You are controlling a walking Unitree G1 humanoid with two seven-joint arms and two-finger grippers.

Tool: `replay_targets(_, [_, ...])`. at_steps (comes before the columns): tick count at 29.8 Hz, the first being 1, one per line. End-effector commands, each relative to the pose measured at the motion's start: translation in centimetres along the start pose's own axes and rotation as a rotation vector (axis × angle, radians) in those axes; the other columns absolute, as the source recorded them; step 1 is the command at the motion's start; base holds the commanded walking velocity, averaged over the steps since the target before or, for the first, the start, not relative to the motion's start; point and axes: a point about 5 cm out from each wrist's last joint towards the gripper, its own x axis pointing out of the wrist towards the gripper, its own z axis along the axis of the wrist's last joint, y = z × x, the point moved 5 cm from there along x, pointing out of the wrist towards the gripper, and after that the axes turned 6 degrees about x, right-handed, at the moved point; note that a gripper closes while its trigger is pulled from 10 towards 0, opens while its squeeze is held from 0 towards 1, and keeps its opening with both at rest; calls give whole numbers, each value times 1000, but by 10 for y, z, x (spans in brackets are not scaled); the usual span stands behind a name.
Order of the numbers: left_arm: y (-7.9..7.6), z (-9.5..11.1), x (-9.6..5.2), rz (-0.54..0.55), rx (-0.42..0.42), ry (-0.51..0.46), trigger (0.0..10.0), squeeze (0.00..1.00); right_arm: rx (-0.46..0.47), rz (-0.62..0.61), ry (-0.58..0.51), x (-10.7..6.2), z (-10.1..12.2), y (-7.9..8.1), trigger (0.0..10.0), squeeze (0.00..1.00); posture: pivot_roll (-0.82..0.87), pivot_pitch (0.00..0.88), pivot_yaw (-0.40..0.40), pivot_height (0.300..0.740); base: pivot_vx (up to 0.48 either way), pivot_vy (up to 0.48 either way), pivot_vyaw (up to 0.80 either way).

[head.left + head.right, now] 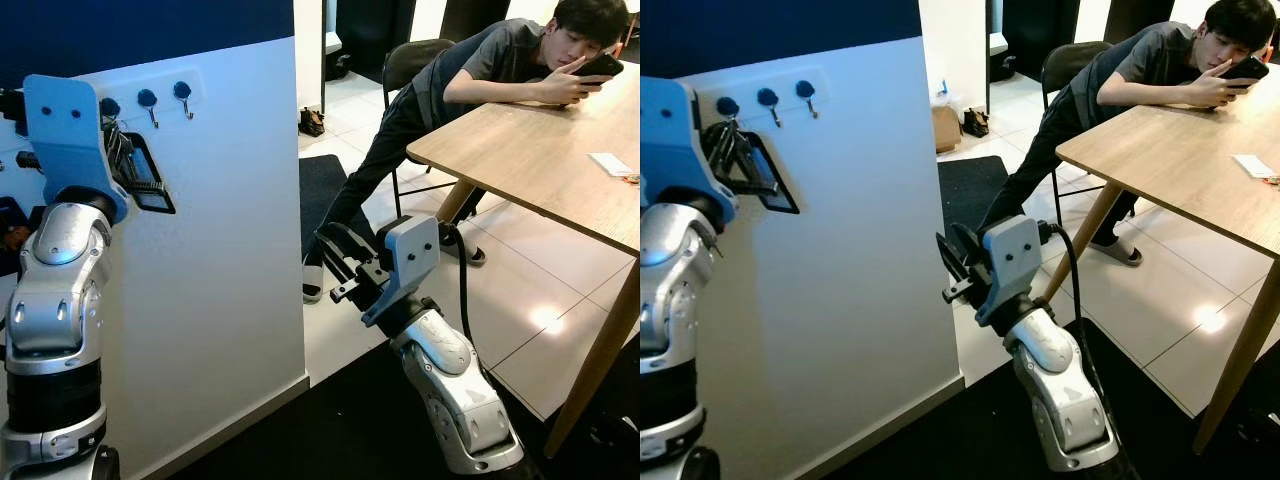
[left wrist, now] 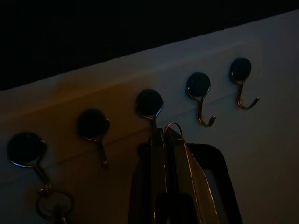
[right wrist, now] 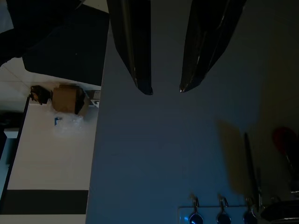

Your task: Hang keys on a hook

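Note:
A row of several black-capped metal hooks (image 2: pixel 149 103) sits high on the white wall panel (image 1: pixel 220 230). My left gripper (image 2: pixel 164 138) is raised right in front of them and shut on a silver key ring (image 2: pixel 174 127). The ring pokes out of the fingertips just below the middle hook, and I cannot tell whether they touch. Another ring (image 2: pixel 54 203) hangs from the hook at the row's end. In the left eye view, the left gripper (image 1: pixel 140 172) is just under the hooks (image 1: pixel 148 100). My right gripper (image 1: pixel 332 242) hangs low beside the wall, open and holding nothing.
A person (image 1: pixel 480 70) sits on a chair (image 1: pixel 410 58), leaning on a wooden table (image 1: pixel 540 160) at the right with a phone. A black mat (image 1: pixel 322 180), shoes (image 1: pixel 312 122) and a cardboard box (image 1: pixel 945 126) lie beyond the wall's end. Tiled floor (image 1: pixel 520 300) lies between.

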Motion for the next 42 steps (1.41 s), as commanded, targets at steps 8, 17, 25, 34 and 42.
replay_targets(8, [11, 1, 10, 75, 35, -2, 10000, 0, 1, 24, -10, 1, 3, 9, 10000, 0, 88, 220, 77, 740, 0, 0, 0])
replay_targets(17, [20, -8, 13, 100, 50, 28, 10000, 0, 0, 21, -9, 0, 3, 9, 10000, 0, 82, 216, 81, 740, 0, 0, 0])
replay_targets(25, [12, -18, 10, 66, 71, 58, 10000, 1000, 1, 24, -9, 0, 3, 9, 10000, 0, 86, 220, 75, 740, 0, 0, 0])
replay_targets(34, [19, -5, -3, 99, 1, -37, 10000, 0, 3, 24, -5, 0, 2, 10, 10000, 0, 89, 228, 83, 740, 0, 0, 0])
replay_targets(42, [8, -15, -40, 38, -10, -19, 10000, 0, 5, 6, 2, -4, 0, 7, 10000, 0, 104, 235, 82, 740, 0, 0, 0])
